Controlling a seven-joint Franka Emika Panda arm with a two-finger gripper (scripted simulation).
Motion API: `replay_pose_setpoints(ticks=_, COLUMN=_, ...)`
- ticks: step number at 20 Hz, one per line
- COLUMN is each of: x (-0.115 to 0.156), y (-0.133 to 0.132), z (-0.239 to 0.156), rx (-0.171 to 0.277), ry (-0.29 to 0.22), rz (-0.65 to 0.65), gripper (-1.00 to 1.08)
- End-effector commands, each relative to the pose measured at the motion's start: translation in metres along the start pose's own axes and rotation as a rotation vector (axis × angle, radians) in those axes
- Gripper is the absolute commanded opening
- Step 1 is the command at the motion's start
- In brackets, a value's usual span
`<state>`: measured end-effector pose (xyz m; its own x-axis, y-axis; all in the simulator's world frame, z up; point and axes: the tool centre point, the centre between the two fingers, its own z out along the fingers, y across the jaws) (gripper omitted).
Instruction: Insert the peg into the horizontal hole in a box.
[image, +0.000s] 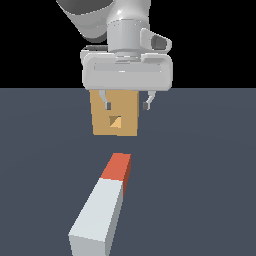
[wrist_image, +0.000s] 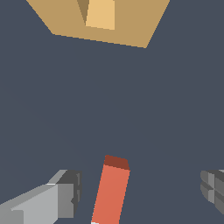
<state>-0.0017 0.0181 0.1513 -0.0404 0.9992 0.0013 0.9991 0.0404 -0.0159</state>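
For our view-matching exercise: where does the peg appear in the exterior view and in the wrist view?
Exterior view: the peg lies on the floor in the lower centre, orange-red end towards the box.
Wrist view: only its orange-red end shows, between the open fingers.
Shared landmark: the box's hole.

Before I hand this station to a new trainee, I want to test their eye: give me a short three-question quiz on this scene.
1. True or false: the open white robot gripper already holds the long grey-white peg with the orange-red end.
2. Which end of the peg points toward the plain tan cuboid box: A) orange-red, B) grey-white?
3. Fill in: the small square hole sits in the ___ of the box face.

Key: 1 false, the peg lies on the floor; 2 A; 3 lower middle.
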Motion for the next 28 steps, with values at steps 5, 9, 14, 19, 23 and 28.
replay_pose_setpoints(ticks=5, x=-0.009, y=-0.001, z=0.004, rx=-0.001, ry=0.000, rz=0.011, gripper=1.00)
replay_pose_setpoints(ticks=9, x=-0.036, y=-0.006, z=0.016, rx=-0.003, ry=-0.001, rz=0.043, gripper=1.00)
replay_pose_setpoints(ticks=14, x=-0.095, y=-0.020, z=0.041, rx=-0.008, ry=-0.002, rz=0.112, gripper=1.00)
replay_pose_setpoints(ticks=19, x=-0.150, y=-0.035, z=0.066, rx=-0.013, ry=-0.003, rz=0.177, gripper=1.00)
replay_pose_setpoints(ticks=23, x=-0.173, y=-0.042, z=0.077, rx=-0.015, ry=-0.002, rz=0.205, gripper=1.00)
replay_pose_setpoints(ticks=28, x=-0.179, y=-0.044, z=0.080, rx=-0.014, ry=-0.001, rz=0.213, gripper=1.00)
